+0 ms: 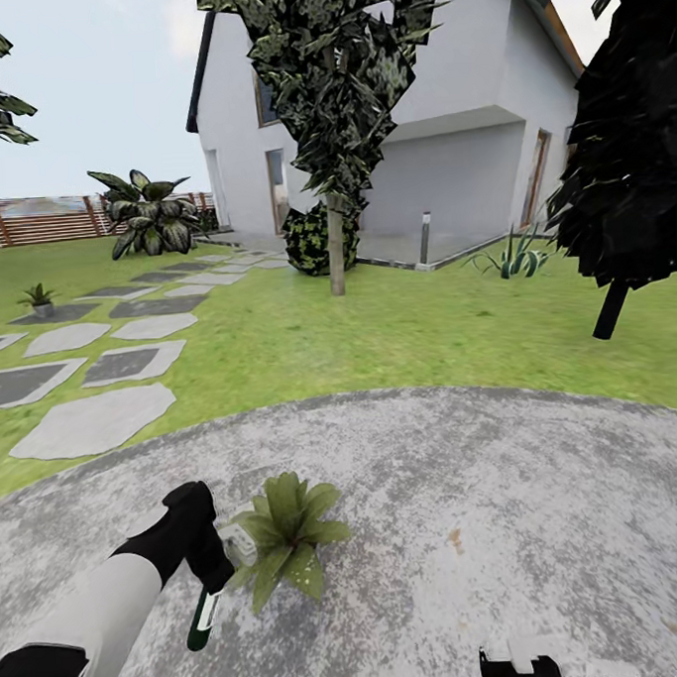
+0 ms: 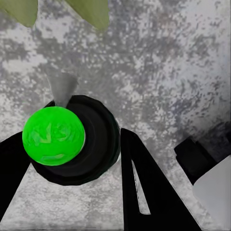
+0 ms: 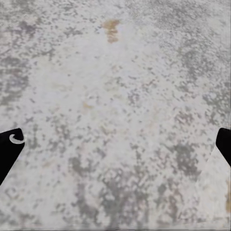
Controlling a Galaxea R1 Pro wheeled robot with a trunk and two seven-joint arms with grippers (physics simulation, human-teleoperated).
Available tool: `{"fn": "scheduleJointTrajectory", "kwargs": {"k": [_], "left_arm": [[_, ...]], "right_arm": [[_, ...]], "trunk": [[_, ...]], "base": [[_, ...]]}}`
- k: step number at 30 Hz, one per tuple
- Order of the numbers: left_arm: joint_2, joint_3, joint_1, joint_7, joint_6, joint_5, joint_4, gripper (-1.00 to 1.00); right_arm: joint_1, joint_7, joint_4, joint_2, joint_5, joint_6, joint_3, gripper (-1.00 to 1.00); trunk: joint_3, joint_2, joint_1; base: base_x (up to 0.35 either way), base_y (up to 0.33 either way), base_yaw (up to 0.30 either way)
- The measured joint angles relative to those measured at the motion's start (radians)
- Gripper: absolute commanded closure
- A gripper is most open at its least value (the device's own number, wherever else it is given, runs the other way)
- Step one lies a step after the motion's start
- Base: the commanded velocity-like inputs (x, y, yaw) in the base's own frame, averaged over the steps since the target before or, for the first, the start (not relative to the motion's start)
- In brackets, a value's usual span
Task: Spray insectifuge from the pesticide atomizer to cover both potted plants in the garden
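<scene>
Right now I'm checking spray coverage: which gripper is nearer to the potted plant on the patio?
Left. The left gripper, holding the pesticide atomizer, sits right beside the potted plant. The right gripper hangs low over bare patio, well off to the plant's other side.

The head view looks forward and down from high up, over the round paved patio toward the lawn and house. The left wrist view looks steeply down at the same paving from close range. The right wrist view also faces paving, probably nearly straight down, close.
</scene>
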Motion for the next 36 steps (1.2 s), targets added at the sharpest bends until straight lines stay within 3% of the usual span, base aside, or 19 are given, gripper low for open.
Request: {"fn": "scheduleJointTrajectory", "kwargs": {"k": [14, 19, 24, 36], "left_arm": [[-0.005, -0.007, 0.015, 0.009, -0.002, 0.002, 0.018, 1.0], [-0.007, -0.004, 0.082, 0.018, -0.004, 0.0, 0.018, 1.0], [-0.001, 0.002, 0.09, 0.021, -0.002, 0.001, 0.01, 1.0], [0.029, -0.001, 0.082, 0.022, 0.033, 0.001, 0.002, 1.0]], "right_arm": [[0.0, -0.001, -0.001, 0.0, -0.001, -0.001, 0.0, -1.0], [0.0, 0.0, -0.001, 0.001, -0.001, -0.001, 0.0, -1.0], [-0.001, 0.0, -0.002, 0.002, -0.002, -0.001, 0.0, -1.0], [0.0, -0.001, -0.002, 0.001, -0.004, -0.001, -0.003, -1.0]], "trunk": [[0.0, 0.0, 0.0], [0.0, 0.0, 0.0], [0.0, 0.0, 0.0], [-0.053, -0.084, 0.046]], "base": [[0.145, 0.227, -0.033], [0.004, 0.005, -0.281], [0.0, 0.0, -0.077], [0.0, 0.0, -0.002]]}}
